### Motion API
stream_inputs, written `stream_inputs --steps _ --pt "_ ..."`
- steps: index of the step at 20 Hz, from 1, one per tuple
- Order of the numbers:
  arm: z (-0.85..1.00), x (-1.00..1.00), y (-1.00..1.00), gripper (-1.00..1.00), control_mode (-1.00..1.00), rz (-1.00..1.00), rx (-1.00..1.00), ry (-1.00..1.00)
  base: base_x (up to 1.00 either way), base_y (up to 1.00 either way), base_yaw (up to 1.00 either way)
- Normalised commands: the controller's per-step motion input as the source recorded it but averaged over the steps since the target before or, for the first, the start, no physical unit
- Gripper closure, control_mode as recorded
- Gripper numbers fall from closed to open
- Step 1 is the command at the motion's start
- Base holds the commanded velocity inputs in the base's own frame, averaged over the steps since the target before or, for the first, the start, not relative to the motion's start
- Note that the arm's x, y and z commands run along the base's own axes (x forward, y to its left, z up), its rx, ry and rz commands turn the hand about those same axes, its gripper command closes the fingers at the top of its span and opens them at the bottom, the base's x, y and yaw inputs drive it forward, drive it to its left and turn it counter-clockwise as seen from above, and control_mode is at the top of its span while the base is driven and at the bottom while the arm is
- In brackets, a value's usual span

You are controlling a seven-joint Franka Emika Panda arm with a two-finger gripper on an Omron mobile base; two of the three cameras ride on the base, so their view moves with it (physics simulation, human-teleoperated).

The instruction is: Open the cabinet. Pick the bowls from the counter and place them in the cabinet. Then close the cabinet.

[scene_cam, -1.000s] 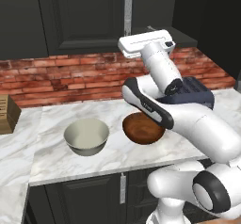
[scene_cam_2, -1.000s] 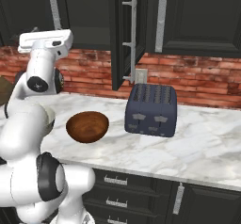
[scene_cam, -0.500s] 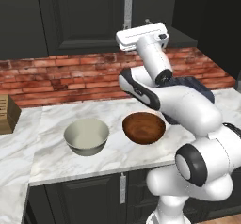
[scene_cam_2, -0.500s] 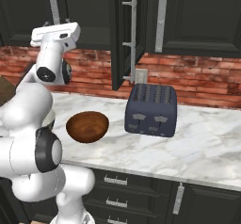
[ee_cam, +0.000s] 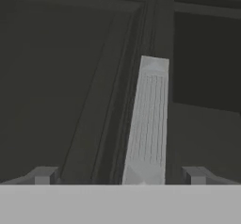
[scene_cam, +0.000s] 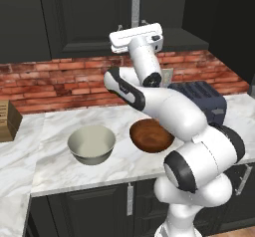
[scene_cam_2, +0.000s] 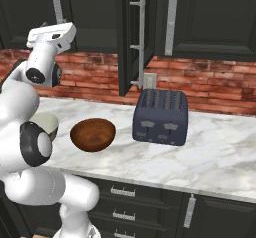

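The gripper (ee_cam: 120,176) stands wide open with nothing between its jaws, raised high against the dark front of the cabinet (scene_cam: 89,27). In the hand view its two fingertips (ee_cam: 44,175) sit either side of a long silver bar handle (ee_cam: 148,119), which runs straight ahead from between them; whether the pads already touch the bar is hard to judge at this angle.

Just beyond that handle, on the far side from the arm's elbow, the cabinet's other door (scene_cam_2: 131,37) already stands swung out toward the room, its own handle (scene_cam_2: 141,42) showing edge-on in the right base view. So the opening step looks half done: one leaf is out, and the tool is lined up on the leaf that is shut.

Well below the gripper, on the counter (scene_cam: 60,176), both bowls wait untouched. The reddish-brown wooden bowl (scene_cam: 151,135) lies almost under the forearm, and the cream-white bowl (scene_cam: 91,144) sits just beside it, further from the robot's body. A dark toaster (scene_cam_2: 161,116) stands near the wooden bowl, beneath the open door.

The next move, as I judge it, calls for closing squarely on the bar and pulling it outward along the door's arc, keeping the wrist turning with the hinge so the pads do not slide off.
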Motion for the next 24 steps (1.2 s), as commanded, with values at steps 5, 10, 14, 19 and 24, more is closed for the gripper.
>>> stream_inputs --steps 5,10,14,19,24 --pt "0.0 0.17 0.1 -1.0 -1.0 -0.01 0.0 0.03 0.0 0.0 0.0" --pt "0.04 0.22 0.01 -1.0 -1.0 -0.01 0.03 0.05 0.0 0.0 0.0" --pt "0.19 0.0 -0.22 -1.0 -1.0 0.0 0.13 0.06 0.0 0.0 0.0" --pt "0.05 -0.16 -0.15 -1.0 -1.0 0.0 0.06 -0.07 0.0 0.0 0.0" --pt "0.0 0.0 0.0 -1.0 -1.0 0.0 0.0 0.0 0.0 0.0 0.0"
